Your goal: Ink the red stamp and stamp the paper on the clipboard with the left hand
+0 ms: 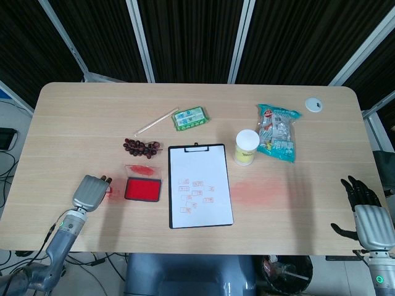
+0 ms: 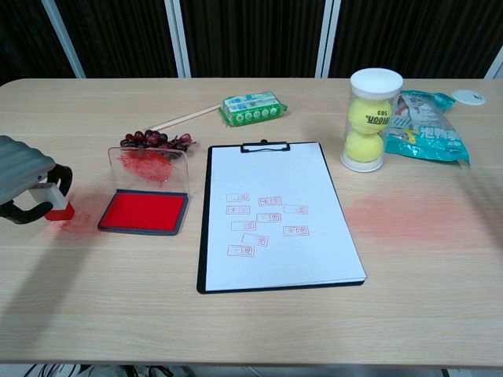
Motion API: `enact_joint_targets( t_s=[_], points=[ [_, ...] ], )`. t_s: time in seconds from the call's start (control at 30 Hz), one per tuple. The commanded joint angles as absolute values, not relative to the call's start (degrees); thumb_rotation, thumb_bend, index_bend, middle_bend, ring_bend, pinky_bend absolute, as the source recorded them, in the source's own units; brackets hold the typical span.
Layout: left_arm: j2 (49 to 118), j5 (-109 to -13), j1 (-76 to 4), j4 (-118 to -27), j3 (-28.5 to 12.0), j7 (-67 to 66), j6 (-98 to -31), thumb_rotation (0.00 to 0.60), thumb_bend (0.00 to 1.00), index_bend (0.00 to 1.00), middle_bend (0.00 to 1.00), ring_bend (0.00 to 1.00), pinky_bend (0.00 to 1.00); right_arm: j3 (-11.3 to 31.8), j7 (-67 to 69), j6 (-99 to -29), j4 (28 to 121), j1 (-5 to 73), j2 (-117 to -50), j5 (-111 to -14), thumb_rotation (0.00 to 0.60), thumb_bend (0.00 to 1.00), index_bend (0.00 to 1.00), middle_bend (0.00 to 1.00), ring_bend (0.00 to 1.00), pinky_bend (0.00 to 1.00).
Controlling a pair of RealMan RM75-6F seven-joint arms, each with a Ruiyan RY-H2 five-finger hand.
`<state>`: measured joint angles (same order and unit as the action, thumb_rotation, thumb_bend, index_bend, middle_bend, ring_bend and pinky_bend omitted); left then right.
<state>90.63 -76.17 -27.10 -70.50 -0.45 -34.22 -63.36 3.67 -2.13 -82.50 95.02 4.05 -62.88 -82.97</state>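
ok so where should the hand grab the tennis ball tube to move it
Grip the tennis ball tube around its clear cylindrical wall at mid-height, coming from the side. It stands upright, and the right hand is nearer. The snack bag crowds its right, so approach from the front.

Landmark = clipboard (image 2: 280,217), lying mid-table w/ paper (image 2: 279,214) sitting on it. Ink pad (image 2: 145,210) lying just left, lid standing open. Stamp (image 2: 56,203) sitting further left, in left hand (image 2: 25,182). Grapes (image 2: 154,140) + chopsticks (image 2: 187,117) lying behind-left. Wipes pack (image 2: 252,108) lying behind. Ball tube (image 2: 369,119) standing behind-right; snack bag (image 2: 430,126) lying beyond tube. Right hand (image 1: 369,213) hovering far right.
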Motion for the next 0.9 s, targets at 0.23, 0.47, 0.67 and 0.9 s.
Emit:
enact_joint_targets(
  t_s=[0.23,0.47,0.67,0.9],
  points=[
    [90.8,-76.3,-27.1,-70.3,-0.5,-34.3,-63.3,0.600,0.44,0.48,0.52,0.88,1.00,3.7,-1.8,-82.4,95.0,4.0,-62.8,-82.9,0.600,0.14,0.00,0.00,0.00,0.13],
    [90.7,-76.4,-27.1,-70.3,-0.6,-34.1,-63.2,0.600,0.44,0.48,0.52,0.88,1.00,3.6,-2.1,-82.6,95.0,4.0,-62.8,-83.0,0.600,0.14,0.00,0.00,0.00,0.13],
    [91.0,-76.5,-27.1,-70.1,-0.5,-34.2,-63.0,0.600,0.44,0.48,0.52,0.88,1.00,3.6,-2.0,-82.5,95.0,4.0,-62.8,-83.0,0.600,0.14,0.00,0.00,0.00,0.13],
    [91.0,-76.4,-27.1,-70.0,-0.5,-34.3,-62.9,0.600,0.44,0.48,0.52,0.88,1.00,3.7,-1.8,-82.6,95.0,4.0,-62.7,-83.0,0.600,0.14,0.00,0.00,0.00,0.13]
  ],
)
